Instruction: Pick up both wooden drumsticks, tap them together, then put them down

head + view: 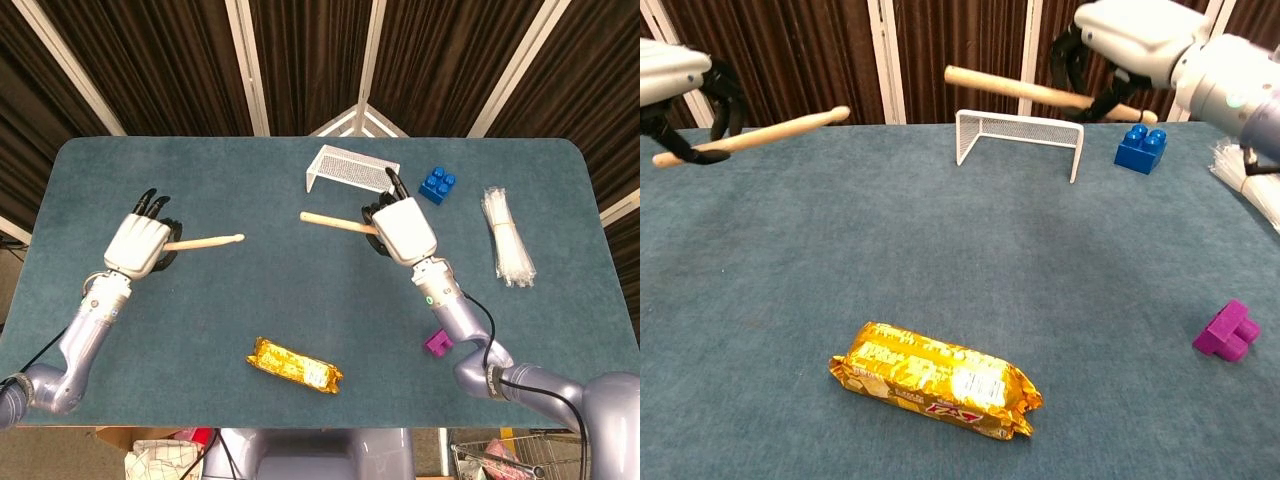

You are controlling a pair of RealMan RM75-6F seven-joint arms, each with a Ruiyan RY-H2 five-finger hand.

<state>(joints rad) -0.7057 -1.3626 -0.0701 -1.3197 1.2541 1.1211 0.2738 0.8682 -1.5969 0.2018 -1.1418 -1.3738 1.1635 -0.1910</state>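
Drumsticks are held apart above the worktop [300, 290]: the left hand [138, 243] grips the left drumstick [205, 242], the right hand [404, 228] grips the right drumstick [335, 222], tips pointing inward. Behind stands the white wire goal [350, 166], holding nothing; a gold snack packet [294, 365] lies nearer.
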